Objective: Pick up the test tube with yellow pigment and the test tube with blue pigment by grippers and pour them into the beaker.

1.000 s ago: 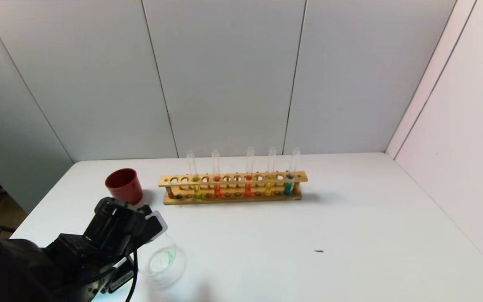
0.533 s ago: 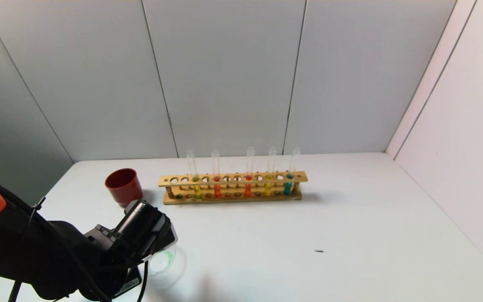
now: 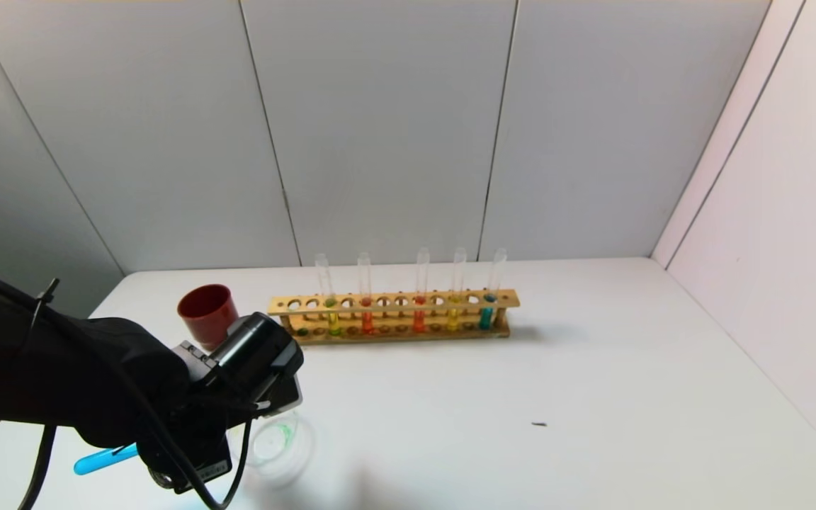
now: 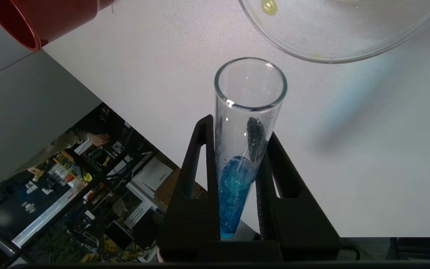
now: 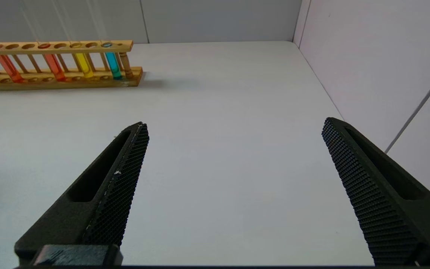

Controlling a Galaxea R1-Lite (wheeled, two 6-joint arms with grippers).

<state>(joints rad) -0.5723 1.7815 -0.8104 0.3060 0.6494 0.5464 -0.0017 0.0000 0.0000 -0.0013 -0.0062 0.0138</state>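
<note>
My left gripper (image 4: 239, 129) is shut on the test tube with blue pigment (image 4: 237, 179). The tube lies tilted, its open mouth a little short of the beaker's rim (image 4: 334, 52), and the blue liquid sits at its round end. In the head view that blue end (image 3: 103, 459) sticks out left of the left wrist (image 3: 256, 354), beside the beaker (image 3: 287, 457). The test tube with yellow pigment (image 3: 333, 322) stands in the wooden rack (image 3: 394, 304). My right gripper (image 5: 235, 125) is open and empty over bare table, out of the head view.
A dark-red cup (image 3: 207, 312) stands left of the rack, behind my left wrist. The rack also holds two red-orange tubes, a golden-yellow tube and a teal-blue tube (image 3: 486, 317) at its right end. A small dark speck (image 3: 539, 424) lies on the table.
My left arm has rolled its wrist beside the beaker. The held tube's blue end has come into view at the lower left. The rack, cup and beaker have not moved.
</note>
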